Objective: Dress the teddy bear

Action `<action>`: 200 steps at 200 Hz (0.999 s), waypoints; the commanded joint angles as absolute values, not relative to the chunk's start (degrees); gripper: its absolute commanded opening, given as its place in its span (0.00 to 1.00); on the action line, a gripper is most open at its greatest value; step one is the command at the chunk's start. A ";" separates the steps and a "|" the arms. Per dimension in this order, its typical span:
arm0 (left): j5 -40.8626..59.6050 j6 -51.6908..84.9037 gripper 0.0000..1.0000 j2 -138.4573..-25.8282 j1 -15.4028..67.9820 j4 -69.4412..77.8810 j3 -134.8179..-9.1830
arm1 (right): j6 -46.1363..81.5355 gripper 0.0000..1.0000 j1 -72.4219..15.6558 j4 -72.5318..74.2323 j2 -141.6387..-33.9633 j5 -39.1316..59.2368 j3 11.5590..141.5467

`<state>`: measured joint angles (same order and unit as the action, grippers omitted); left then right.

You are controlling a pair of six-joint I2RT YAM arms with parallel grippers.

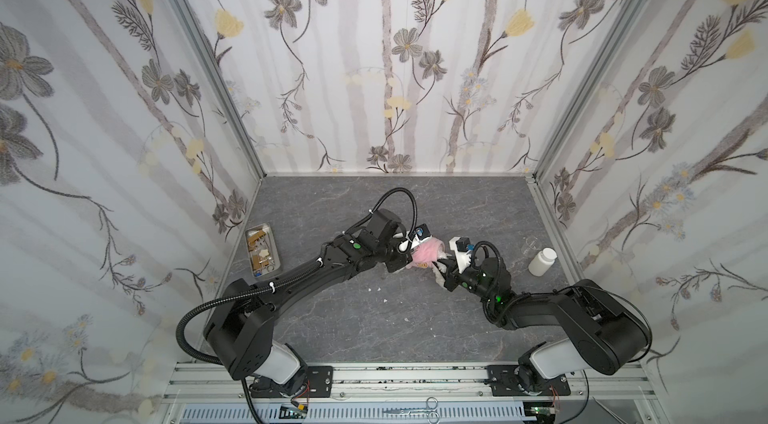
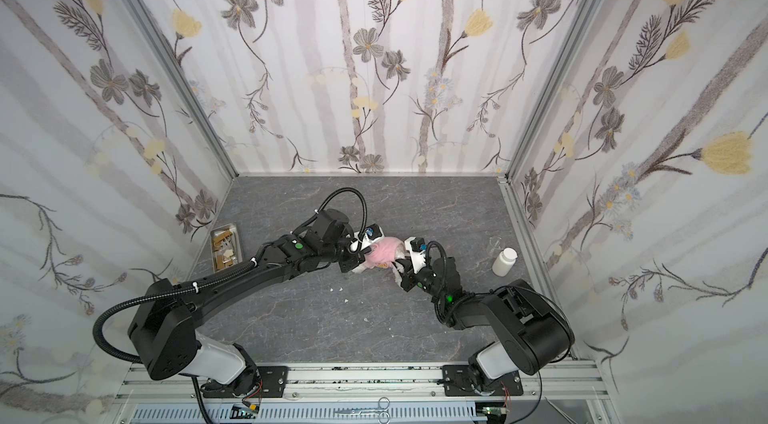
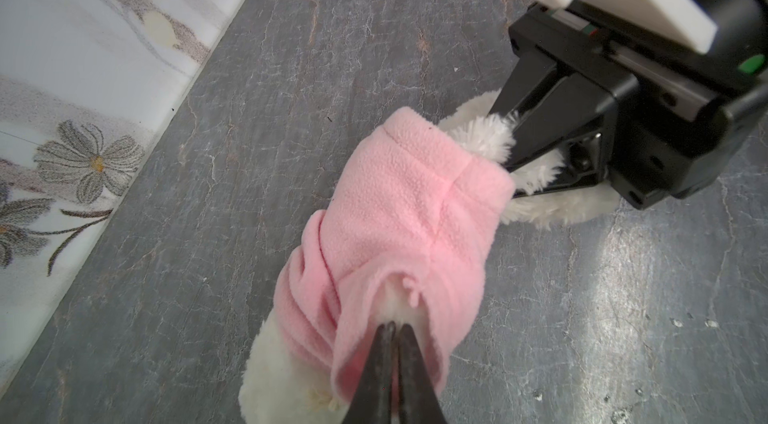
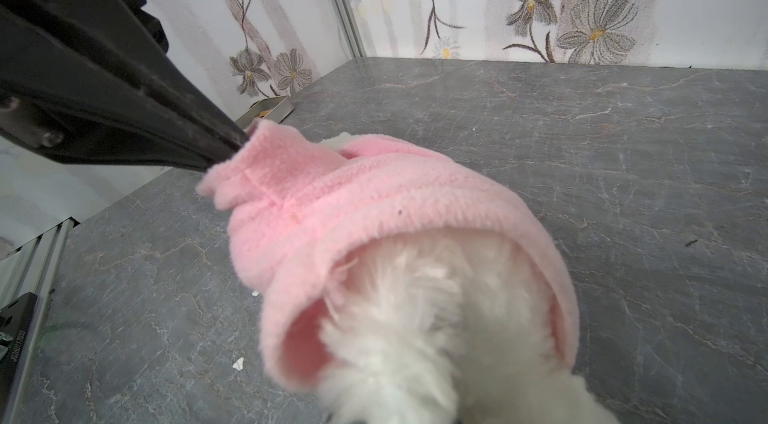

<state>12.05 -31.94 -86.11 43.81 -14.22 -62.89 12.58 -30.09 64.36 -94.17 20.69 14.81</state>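
Observation:
The teddy bear (image 1: 438, 275) (image 2: 398, 276) is held up above mid-table between both grippers, its white fluffy body partly inside a pink hoodie (image 1: 426, 255) (image 2: 384, 254). My left gripper (image 3: 392, 324) is shut on the hoodie's (image 3: 407, 214) edge; white fur (image 3: 274, 376) shows beside it. In the right wrist view the left gripper (image 4: 241, 143) pinches the hoodie's (image 4: 353, 197) hem, and the bear's fur (image 4: 415, 318) hides my own jaws. My right gripper (image 3: 509, 139) is shut on the bear's white fur at the hoodie's other end. In both top views the left gripper (image 1: 412, 260) and right gripper (image 1: 439, 265) nearly meet.
A metal tray (image 1: 275, 247) of small parts stands by the left wall. A white bottle (image 1: 542, 261) and a clear glass beaker (image 1: 530, 245) stand at the right. Small white scraps (image 1: 374, 289) lie on the grey table. Scissors (image 1: 415, 410) rest on the front rail.

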 commanded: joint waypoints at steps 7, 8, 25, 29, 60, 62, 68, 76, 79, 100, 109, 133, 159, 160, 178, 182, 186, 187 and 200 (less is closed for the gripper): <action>12.11 -32.78 0.17 -86.99 43.77 -14.15 -63.43 | 12.92 0.00 -30.14 66.68 -94.13 21.71 14.95; 12.12 -32.78 0.17 -87.04 43.77 -14.15 -63.44 | 12.92 0.00 -30.14 66.69 -94.13 21.71 14.95; 12.36 -32.80 0.22 -87.63 43.87 -14.24 -63.53 | 13.00 0.00 -30.10 66.69 -94.17 21.71 14.94; 12.34 -32.84 0.22 -87.78 43.85 -14.24 -63.59 | 13.00 0.00 -30.14 66.67 -94.22 21.75 14.95; 13.95 -32.38 0.30 -88.59 44.08 -14.33 -64.58 | 12.96 0.00 -30.15 66.67 -94.12 21.71 14.90; 14.01 -32.40 0.30 -88.72 44.11 -14.33 -64.68 | 12.93 0.00 -30.15 66.70 -94.06 21.71 14.89; 13.82 -32.42 0.31 -88.98 44.16 -14.33 -64.84 | 13.03 0.00 -30.14 66.70 -94.06 21.71 14.86; 13.56 -32.38 0.32 -89.39 44.37 -14.33 -65.04 | 13.01 0.00 -30.12 66.67 -94.09 21.78 14.85; 13.62 -32.41 0.32 -89.55 44.43 -14.33 -65.03 | 13.01 0.00 -30.14 66.67 -94.13 21.79 14.88; 13.70 -32.77 0.32 -90.43 44.92 -14.41 -65.19 | 13.10 0.00 -30.15 66.76 -94.07 21.80 14.93; 13.59 -32.80 0.32 -90.81 44.99 -14.41 -65.13 | 13.23 0.00 -30.12 66.84 -93.97 21.75 14.89; 11.98 -33.24 0.33 -92.16 45.26 -14.50 -65.71 | 13.53 0.00 -30.32 67.29 -94.02 22.18 15.05; 11.62 -33.16 0.34 -94.17 45.52 -14.55 -66.59 | 14.13 0.00 -30.61 68.35 -94.21 22.50 14.99; 11.57 -33.15 0.34 -94.24 45.52 -14.57 -66.69 | 14.18 0.00 -30.64 68.37 -94.21 22.54 15.01; 10.95 -33.31 0.34 -95.69 45.52 -14.59 -67.04 | 14.53 0.00 -30.72 68.88 -94.33 22.67 14.94; 10.90 -33.31 0.34 -96.02 45.50 -14.59 -67.14 | 14.57 0.00 -30.74 69.07 -94.39 22.80 14.99; 10.98 -33.31 0.34 -96.20 45.48 -14.59 -67.24 | 14.67 0.00 -30.84 69.20 -94.47 22.93 14.95; 10.98 -33.31 0.34 -96.31 45.50 -14.55 -67.24 | 14.72 0.00 -30.80 69.32 -94.47 22.98 14.95; 10.85 -33.23 0.33 -97.24 45.48 -14.59 -67.63 | 14.98 0.00 -30.99 69.85 -94.69 23.20 14.91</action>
